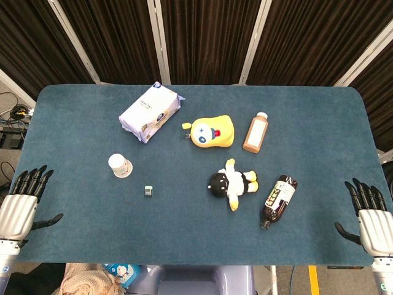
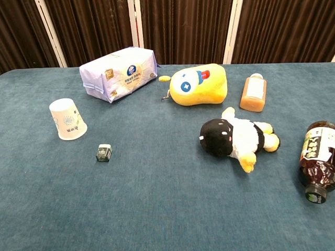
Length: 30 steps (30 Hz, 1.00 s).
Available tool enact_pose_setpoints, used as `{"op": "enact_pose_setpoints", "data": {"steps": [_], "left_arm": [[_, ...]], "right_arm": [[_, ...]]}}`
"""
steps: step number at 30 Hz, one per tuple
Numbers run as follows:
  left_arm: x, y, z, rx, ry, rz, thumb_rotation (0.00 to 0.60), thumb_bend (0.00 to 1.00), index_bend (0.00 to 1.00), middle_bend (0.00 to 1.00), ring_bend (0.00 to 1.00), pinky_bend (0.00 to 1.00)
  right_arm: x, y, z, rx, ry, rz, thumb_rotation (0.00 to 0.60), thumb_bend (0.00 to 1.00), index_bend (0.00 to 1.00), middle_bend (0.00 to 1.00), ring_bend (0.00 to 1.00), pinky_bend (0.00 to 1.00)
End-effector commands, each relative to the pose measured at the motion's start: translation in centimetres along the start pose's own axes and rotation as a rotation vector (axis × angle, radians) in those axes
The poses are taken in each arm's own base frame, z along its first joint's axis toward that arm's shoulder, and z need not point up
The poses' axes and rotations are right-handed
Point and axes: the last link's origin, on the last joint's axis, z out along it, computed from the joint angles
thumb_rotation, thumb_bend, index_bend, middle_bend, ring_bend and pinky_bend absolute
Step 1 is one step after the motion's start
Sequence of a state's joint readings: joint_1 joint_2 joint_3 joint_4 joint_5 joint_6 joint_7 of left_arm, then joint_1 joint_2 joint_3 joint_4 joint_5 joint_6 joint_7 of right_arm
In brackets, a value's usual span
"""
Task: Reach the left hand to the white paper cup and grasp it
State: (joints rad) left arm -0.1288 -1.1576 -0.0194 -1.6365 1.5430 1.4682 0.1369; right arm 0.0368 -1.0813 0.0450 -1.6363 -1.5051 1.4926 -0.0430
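The white paper cup (image 1: 120,165) stands upside down on the blue table, left of centre; the chest view shows the cup (image 2: 67,120) on its rim with its base up. My left hand (image 1: 23,200) hovers at the table's front left corner, fingers spread and holding nothing, well to the left of the cup. My right hand (image 1: 370,212) sits at the front right corner, fingers apart and empty. Neither hand appears in the chest view.
A small dark box (image 1: 148,191) lies just right of and nearer than the cup. Behind it is a tissue pack (image 1: 151,111). Toward the right lie a yellow plush (image 1: 212,132), an orange bottle (image 1: 256,132), a black-and-white plush (image 1: 232,183) and a dark bottle (image 1: 279,200).
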Motion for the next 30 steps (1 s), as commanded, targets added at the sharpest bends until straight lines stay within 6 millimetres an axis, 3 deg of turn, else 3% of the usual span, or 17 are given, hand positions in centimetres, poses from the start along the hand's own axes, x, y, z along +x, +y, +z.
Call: {"op": "enact_pose_setpoints", "data": {"steps": [1,12,18,22,30], "left_arm": [[0.0,0.0,0.0,0.0,-0.001,0.0,0.6,0.08,0.0,0.0,0.0,0.0],[-0.1,0.1,0.0,-0.007,-0.006,0.002,0.6,0.08,0.0,0.0,0.0,0.0],[0.0,0.3,1.0,-0.021,-0.01,0.015,0.6,0.08,0.0,0.0,0.0,0.0],[0.2,1.2,2.9,-0.041,-0.01,0.027,0.6,0.08,0.0,0.0,0.0,0.03],[0.0,4.4,9.2,-0.05,-0.056,0.062,0.6,0.12,0.0,0.03,0.03,0.16]], "right_arm": [[0.0,0.0,0.0,-0.001,-0.001,0.0,0.6,0.24,0.0,0.0,0.0,0.0],[-0.1,-0.1,0.0,0.0,-0.003,0.002,0.6,0.24,0.0,0.0,0.0,0.0],[-0.2,-0.1,0.1,-0.004,-0.008,0.006,0.6,0.24,0.0,0.0,0.0,0.0],[-0.2,-0.1,0.1,-0.004,-0.01,0.01,0.6,0.24,0.0,0.0,0.0,0.0],[0.0,-0.1,0.0,-0.001,-0.009,0.023,0.6,0.24,0.0,0.0,0.0,0.0]]}}
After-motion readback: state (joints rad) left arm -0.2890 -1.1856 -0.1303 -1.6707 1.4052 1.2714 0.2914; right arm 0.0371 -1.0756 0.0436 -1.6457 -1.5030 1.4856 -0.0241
